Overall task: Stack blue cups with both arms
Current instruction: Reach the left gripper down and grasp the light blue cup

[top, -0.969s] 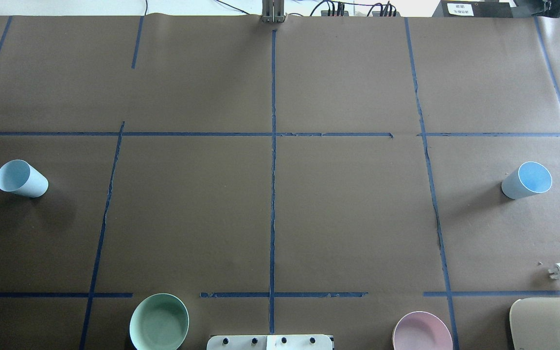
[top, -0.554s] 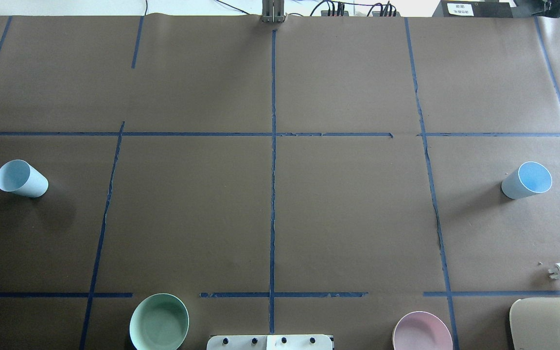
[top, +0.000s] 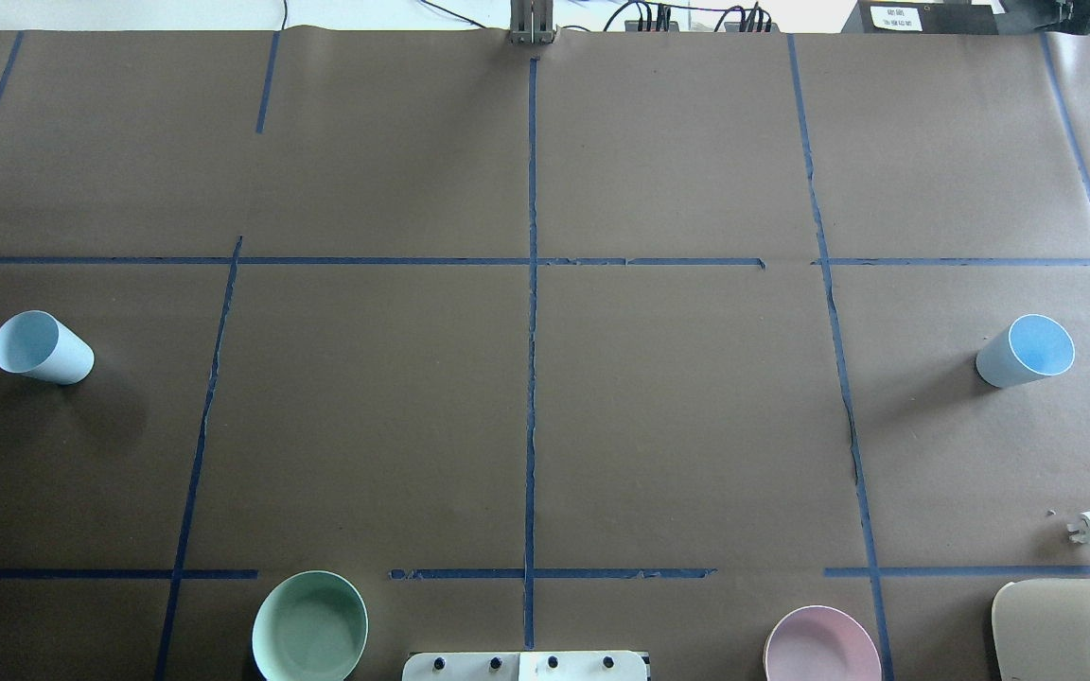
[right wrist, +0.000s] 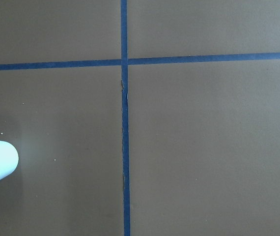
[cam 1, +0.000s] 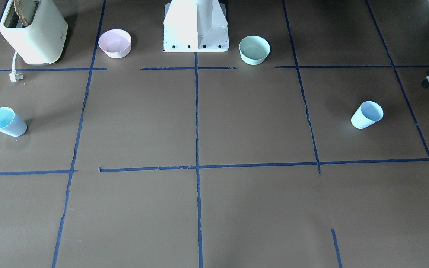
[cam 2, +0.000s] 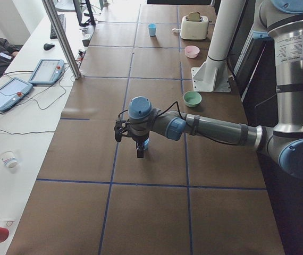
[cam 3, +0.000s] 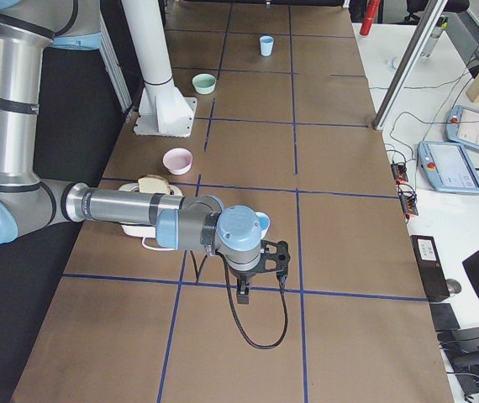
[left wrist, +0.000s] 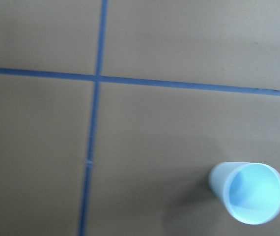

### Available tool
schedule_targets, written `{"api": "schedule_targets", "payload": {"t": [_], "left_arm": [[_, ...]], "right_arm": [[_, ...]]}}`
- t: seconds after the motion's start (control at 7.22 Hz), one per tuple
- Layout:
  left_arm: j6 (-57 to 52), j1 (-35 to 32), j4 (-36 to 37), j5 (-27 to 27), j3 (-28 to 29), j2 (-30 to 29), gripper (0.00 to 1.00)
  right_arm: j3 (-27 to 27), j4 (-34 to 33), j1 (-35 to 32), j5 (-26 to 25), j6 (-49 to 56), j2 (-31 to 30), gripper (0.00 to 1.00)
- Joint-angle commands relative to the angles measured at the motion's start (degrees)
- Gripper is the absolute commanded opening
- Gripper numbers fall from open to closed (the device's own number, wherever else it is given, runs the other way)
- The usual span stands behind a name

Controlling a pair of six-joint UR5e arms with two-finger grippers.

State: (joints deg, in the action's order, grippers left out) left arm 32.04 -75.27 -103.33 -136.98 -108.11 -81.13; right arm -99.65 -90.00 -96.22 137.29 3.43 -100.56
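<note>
Approach step: no cup gripped yet

Left cup and right cup stand upright, well apart, one on each side. Left gripper and right gripper each hang near their own cup. Both are wide open. Next, each likely must centre over its cup and descend.

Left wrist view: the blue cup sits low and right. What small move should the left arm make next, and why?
Probably shift the left claw sideways until the blue cup centres in its wrist view, before descending. The cup stands upright but off-centre at the frame's lower right, so descending now would likely miss.
</note>
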Motion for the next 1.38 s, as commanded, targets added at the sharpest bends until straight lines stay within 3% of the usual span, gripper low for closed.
{"api": "schedule_targets", "payload": {"t": [0.0,0.14,0.55,0.97,1.11,1.25], "left_arm": [[13.4,9.0,-8.4,4.5,0.4,0.1,1.00],[15.9,12.1,-9.7,7.3,1.2,-0.3,1.00],[19.9,15.1,-20.0,10.0,11.1,-3.1,1.00],[21.0,18.2,-20.5,10.8,12.6,-3.7,1.00],[21.1,18.2,-20.3,10.8,12.7,-3.7,0.85],[21.1,18.2,-20.5,10.7,12.7,-3.7,0.50]], "right_arm": [[0.0,0.0,0.0,0.0,0.1,0.4,1.00],[0.0,0.0,0.0,0.0,0.1,0.5,1.00],[0.0,0.0,0.0,0.0,0.1,0.5,1.00],[-0.1,0.0,0.0,0.0,0.2,1.0,1.00],[-0.3,0.0,0.0,-0.1,0.3,0.9,1.00],[-0.5,-0.1,0.0,-0.1,0.3,1.0,1.00]]}}
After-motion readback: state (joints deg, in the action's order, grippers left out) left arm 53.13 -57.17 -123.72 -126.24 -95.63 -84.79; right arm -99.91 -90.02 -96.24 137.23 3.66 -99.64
